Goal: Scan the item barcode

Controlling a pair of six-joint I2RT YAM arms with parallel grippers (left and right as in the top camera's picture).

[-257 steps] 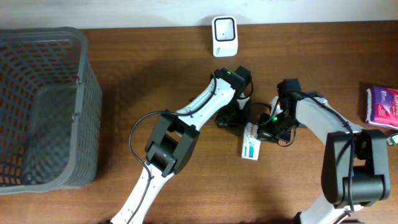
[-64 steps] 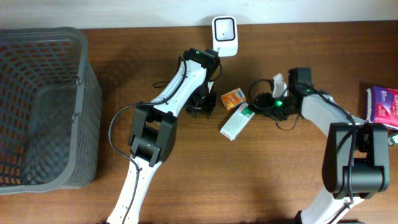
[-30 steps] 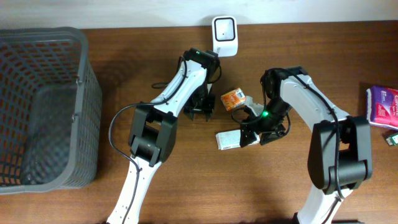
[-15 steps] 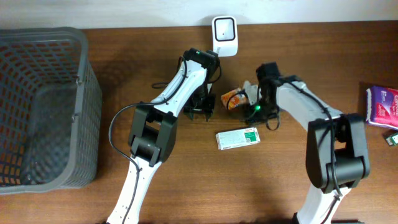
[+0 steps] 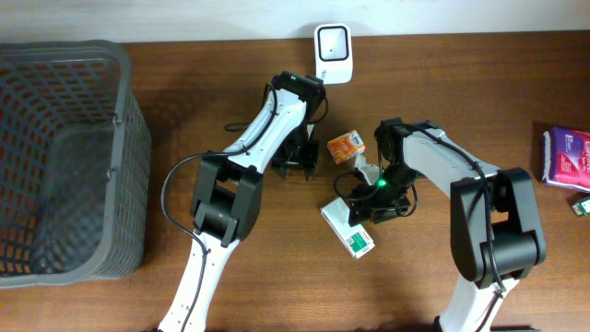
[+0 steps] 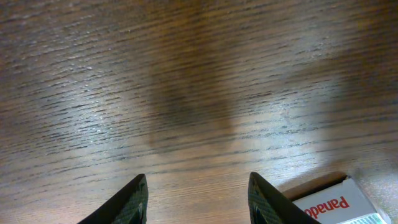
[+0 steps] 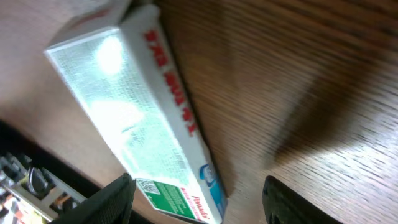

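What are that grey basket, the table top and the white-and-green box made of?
Basket: probably moulded plastic, matt grey, judging by its even lattice walls.
Table: wood or wood-look laminate, brown with a soft sheen. Grain lines show, but I cannot tell which it is.
Box: likely thin cardboard with a glossy print. It has crisp folded edges and catches glare.

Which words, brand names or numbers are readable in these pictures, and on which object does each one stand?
"Panado": red letters, upside down, on the white box in the corner of the left wrist view; the frame edge cuts the word off.
Green and white box: red lettering along its side, too blurred to read.
Orange box: print too small to read.
Purple packet: print too small to read.
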